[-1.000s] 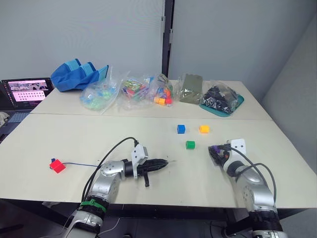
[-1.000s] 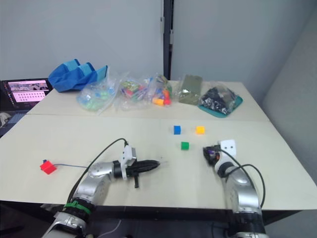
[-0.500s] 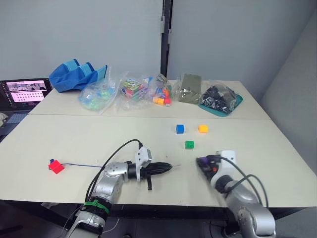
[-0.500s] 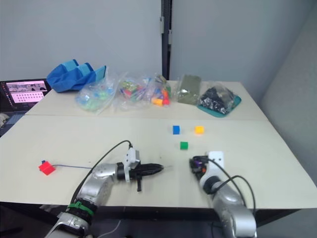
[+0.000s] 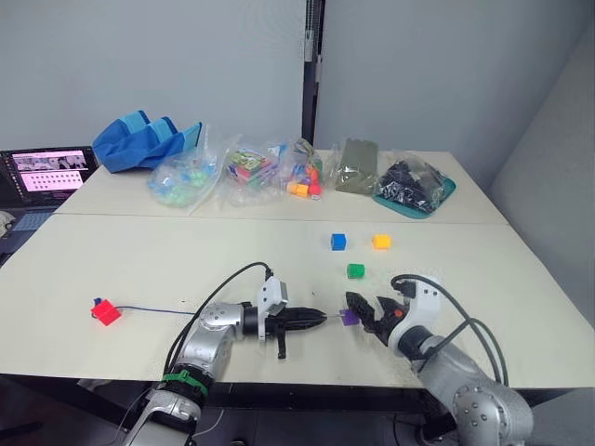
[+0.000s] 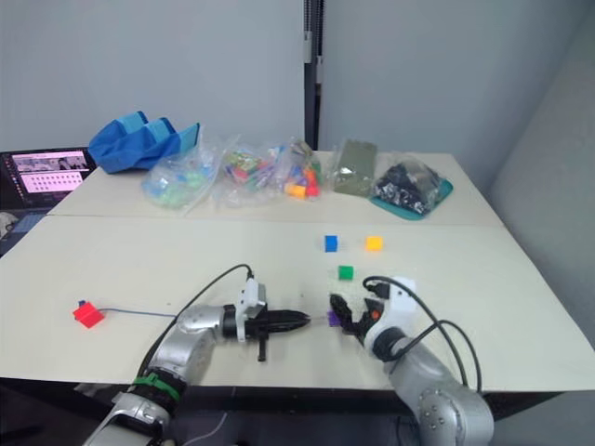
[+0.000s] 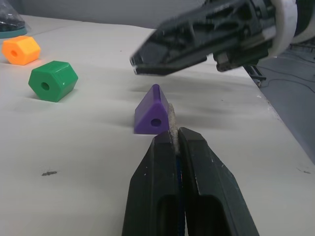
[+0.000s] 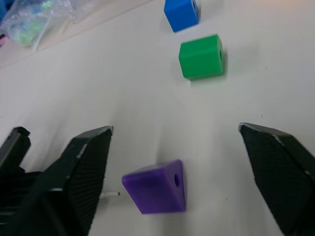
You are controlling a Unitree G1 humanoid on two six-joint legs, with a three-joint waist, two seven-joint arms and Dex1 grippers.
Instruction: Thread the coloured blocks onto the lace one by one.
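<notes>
- The purple block point(image 5: 349, 317) lies on the tabletop point(image 5: 139, 260) near its front edge, free of any grip, between the two pincers.
- In the left wrist view the purple block point(image 7: 153, 110) is wedge-shaped with a round hole facing the camera; the pale stiff tip of the lace point(image 7: 172, 123) stops just short of the block, beside that hole, not in it.
- The left pincer point(image 5: 311, 319) lies low over the tabletop on the purple block's left, its fingers point(image 7: 162, 196) pressed together on the lace, the tip sticking out toward the block.
- The right pincer point(image 5: 365, 311) sits just right of the purple block with its fingers point(image 8: 83, 167) spread wide apart, one on each side of the block and neither touching it.
- From the left pincer the dark lace runs away from the purple block, far to the left, to the red block point(image 5: 106, 311) already on it.
- The green block point(image 5: 356, 270) sits just behind the purple block; the blue block point(image 5: 339, 242) and the orange block point(image 5: 382, 242) sit farther back, side by side and apart.
- Well behind the purple block, along the rear tabletop, lie clear bags of toy pieces point(image 5: 251, 172), a blue cloth bag point(image 5: 144, 139) and a teal tray point(image 5: 414, 190); a laptop point(image 5: 51, 172) stands at the far left.
</notes>
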